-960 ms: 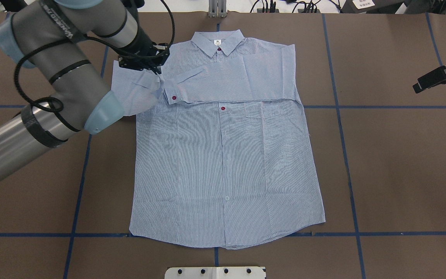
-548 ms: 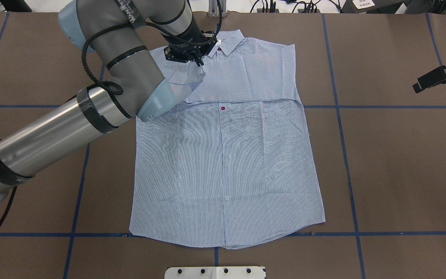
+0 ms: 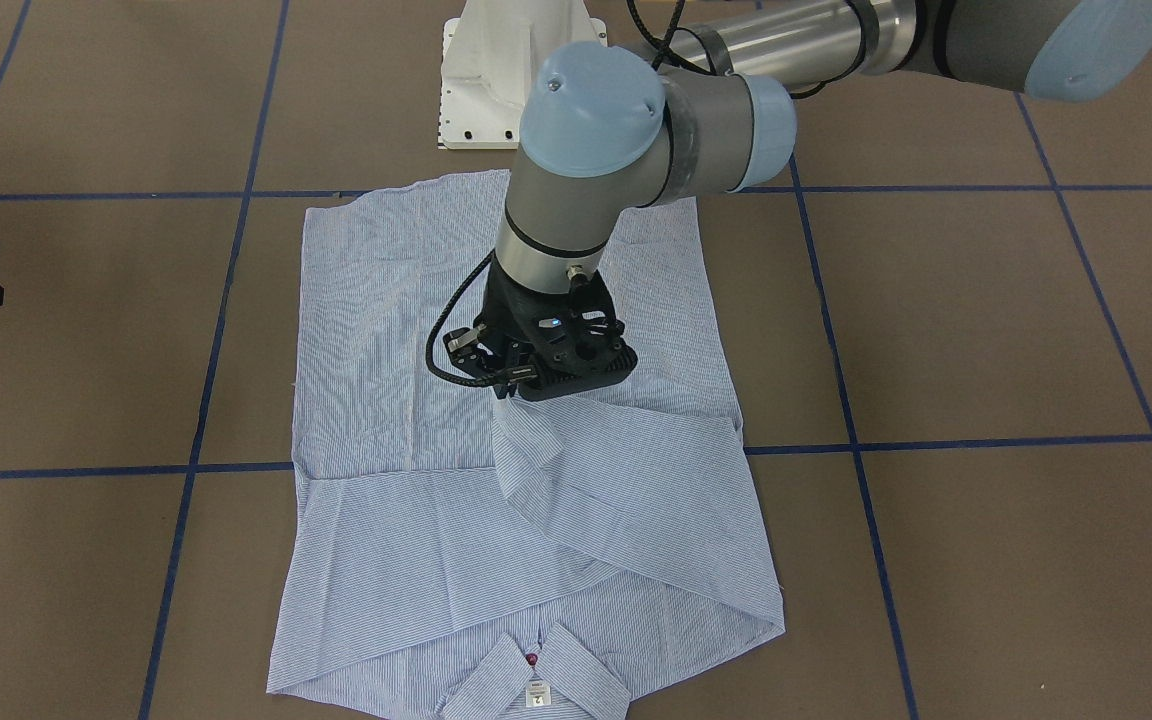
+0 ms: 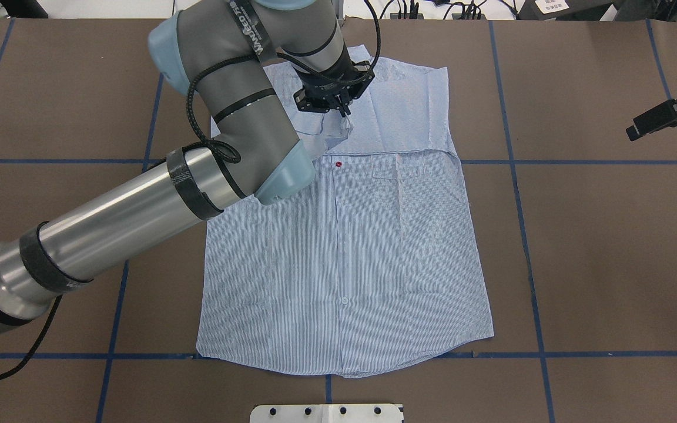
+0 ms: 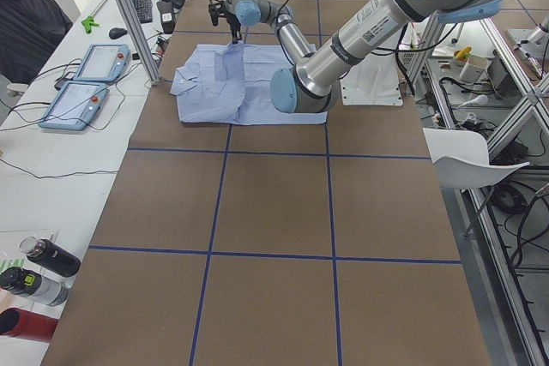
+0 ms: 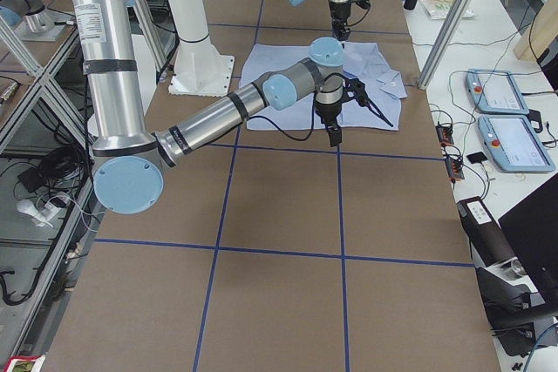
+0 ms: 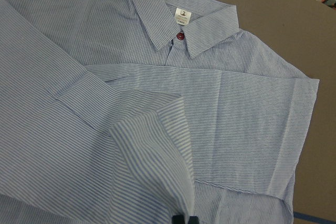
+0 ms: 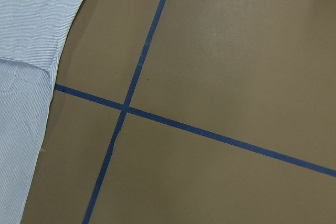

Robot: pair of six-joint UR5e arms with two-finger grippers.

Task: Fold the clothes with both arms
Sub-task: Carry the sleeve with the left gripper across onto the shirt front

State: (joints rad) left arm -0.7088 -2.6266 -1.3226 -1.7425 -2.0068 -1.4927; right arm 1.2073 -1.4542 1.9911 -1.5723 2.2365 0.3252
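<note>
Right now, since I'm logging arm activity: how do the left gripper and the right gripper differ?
The left gripper is shut on the lifted sleeve of the shirt; the right gripper holds nothing. The left gripper hangs over the shirt; the right gripper is off to its side, over the brown table. Both are black.
</note>
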